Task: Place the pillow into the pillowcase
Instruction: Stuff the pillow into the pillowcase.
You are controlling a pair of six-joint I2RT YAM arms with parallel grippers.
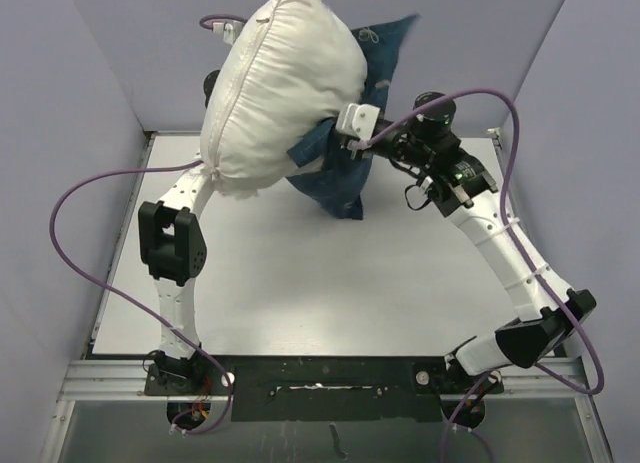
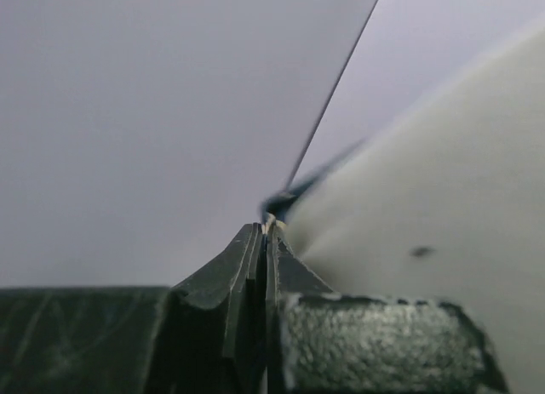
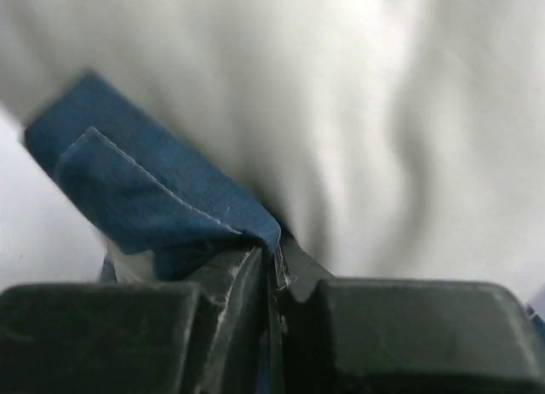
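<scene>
Hanging high above the far half of the pale grey table [image 1: 330,283], a large, lumpy, white stuffed pillow [image 1: 280,93] fills the upper middle of the top view, tilted, with a long seam running down its left side; its lower end sits close to the white left arm [image 1: 175,243], which rises behind it. A navy-blue fabric pillowcase [image 1: 335,183] with cream outline drawings shows behind the pillow's upper right edge and droops below its lower right side, clear of the table; the side of the pillow facing the camera is almost wholly uncovered.

The right arm [image 1: 500,243] reaches in from the right; the right gripper [image 3: 274,254] has its jaws pressed together on a stitched hem of the pillowcase, the blue cloth folding out to the left of the fingers and the white pillow filling the background just behind.

The left gripper [image 2: 268,228] is hidden by the pillow from above; in its own wrist view the jaws are squeezed tight on a small scrap of cloth, pale at the very tips, with a dark blue edge running off up and right along the pillow, so it looks to be the pillowcase's rim; the picture is blurred there.

Purple cables [image 1: 60,223] loop from both arms; lilac walls [image 1: 60,83] stand around the table.
</scene>
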